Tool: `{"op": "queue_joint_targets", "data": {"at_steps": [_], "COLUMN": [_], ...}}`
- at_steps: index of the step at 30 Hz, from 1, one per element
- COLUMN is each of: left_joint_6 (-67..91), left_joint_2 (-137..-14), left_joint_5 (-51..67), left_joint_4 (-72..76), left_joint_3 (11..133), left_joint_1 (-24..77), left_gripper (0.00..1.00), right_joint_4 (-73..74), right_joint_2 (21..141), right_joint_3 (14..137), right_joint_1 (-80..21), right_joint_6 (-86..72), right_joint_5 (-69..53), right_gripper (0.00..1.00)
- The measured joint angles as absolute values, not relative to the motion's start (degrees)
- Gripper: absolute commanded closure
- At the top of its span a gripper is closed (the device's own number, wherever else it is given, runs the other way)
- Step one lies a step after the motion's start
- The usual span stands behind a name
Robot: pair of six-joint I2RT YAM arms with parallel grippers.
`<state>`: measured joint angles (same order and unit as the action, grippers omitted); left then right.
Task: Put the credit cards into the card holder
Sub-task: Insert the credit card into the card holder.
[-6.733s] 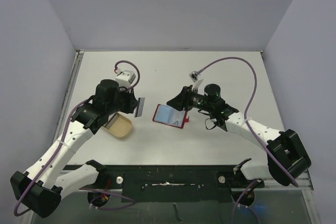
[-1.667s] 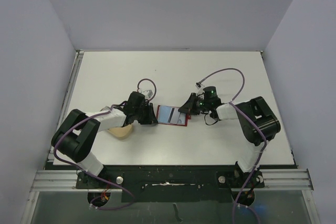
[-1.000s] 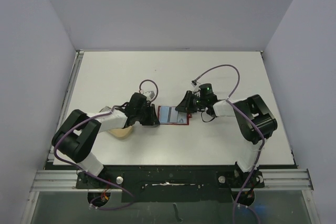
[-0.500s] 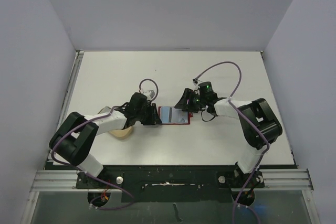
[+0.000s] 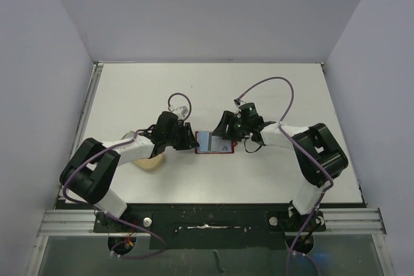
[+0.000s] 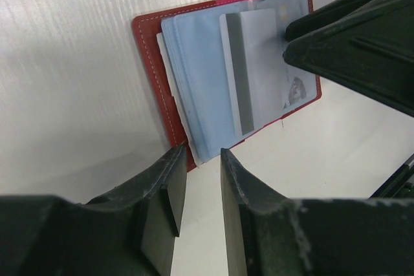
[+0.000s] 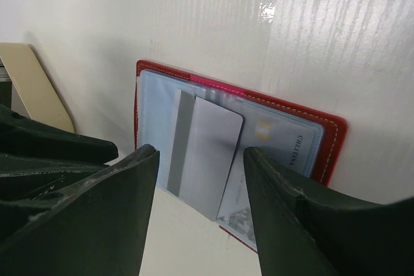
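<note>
The card holder (image 5: 223, 148) lies open on the table, red with light blue sleeves; it also shows in the left wrist view (image 6: 150, 63) and the right wrist view (image 7: 331, 135). A pale grey credit card (image 6: 259, 69) with a dark stripe lies on its sleeves, also in the right wrist view (image 7: 207, 153). A second card with a chip (image 7: 284, 143) sits in a sleeve. My left gripper (image 5: 191, 140) (image 6: 200, 154) is at the holder's left edge, jaws narrowly apart and empty. My right gripper (image 5: 223, 131) (image 7: 200, 159) is about half open, straddling the grey card, one fingertip (image 6: 291, 33) at the card's edge.
A tan oval dish (image 5: 150, 161) sits left of the holder under my left arm; its edge shows in the right wrist view (image 7: 35, 88). Purple cables loop above both wrists. White table surrounds the holder.
Long before, my left gripper held a card above the dish. Over the last seconds my left gripper moved right to the holder; the grey card now lies on it.
</note>
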<state>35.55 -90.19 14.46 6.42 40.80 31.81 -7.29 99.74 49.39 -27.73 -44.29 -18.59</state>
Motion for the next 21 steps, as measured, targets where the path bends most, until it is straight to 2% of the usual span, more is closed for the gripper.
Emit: {"op": "queue_joint_targets", "data": {"at_steps": [21], "left_joint_6": [35.33], "left_joint_2": [-93.67], "left_joint_5": [15.00], "left_joint_4": [8.60], "left_joint_3": [40.77], "left_joint_1": [31.81], "left_gripper": [0.73], "right_joint_4": [-17.10], "right_joint_2": [100.66], "right_joint_3": [47.66], "right_joint_1": [-29.39], "right_joint_6": [-49.91], "right_joint_5": [-22.61], "right_gripper": [0.44]}}
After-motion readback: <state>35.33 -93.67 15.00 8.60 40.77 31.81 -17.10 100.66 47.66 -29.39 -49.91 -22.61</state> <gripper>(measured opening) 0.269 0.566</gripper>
